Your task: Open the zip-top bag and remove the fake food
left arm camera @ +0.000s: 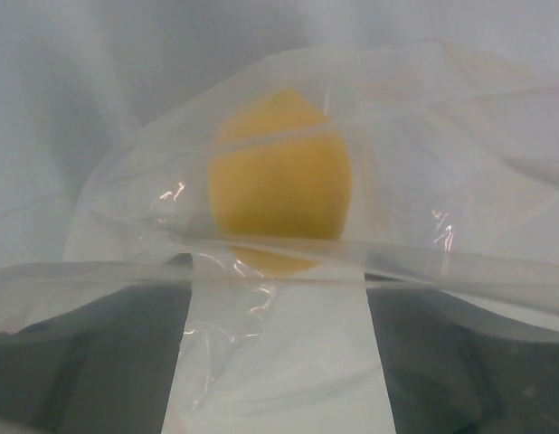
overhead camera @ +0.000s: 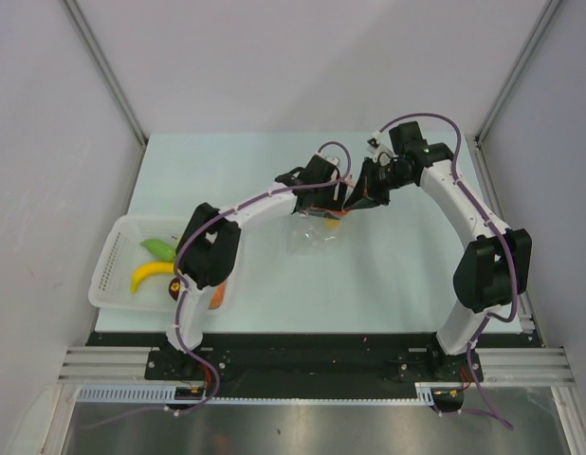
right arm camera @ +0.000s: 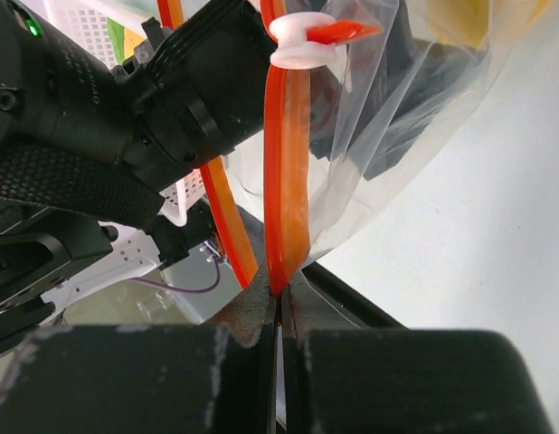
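Observation:
The zip-top bag (overhead camera: 312,237) lies mid-table, its mouth lifted between both grippers. My right gripper (right arm camera: 281,303) is shut on the bag's red-orange zip strip (right arm camera: 288,163), just below the white slider (right arm camera: 302,41). My left gripper (left arm camera: 275,289) is open at the bag's mouth, its dark fingers (left arm camera: 90,353) wide apart with clear film (left arm camera: 424,136) draped across them. One yellow-orange piece of fake food (left arm camera: 279,181) sits inside the bag, just ahead of those fingers and untouched. From above, the left gripper (overhead camera: 333,210) and right gripper (overhead camera: 355,202) meet at the bag's far edge.
A white mesh basket (overhead camera: 113,256) stands at the table's left edge, holding a yellow banana (overhead camera: 151,275), a green piece (overhead camera: 158,248) and others partly hidden by the left arm. The left arm's black wrist (right arm camera: 126,108) is close beside the right gripper.

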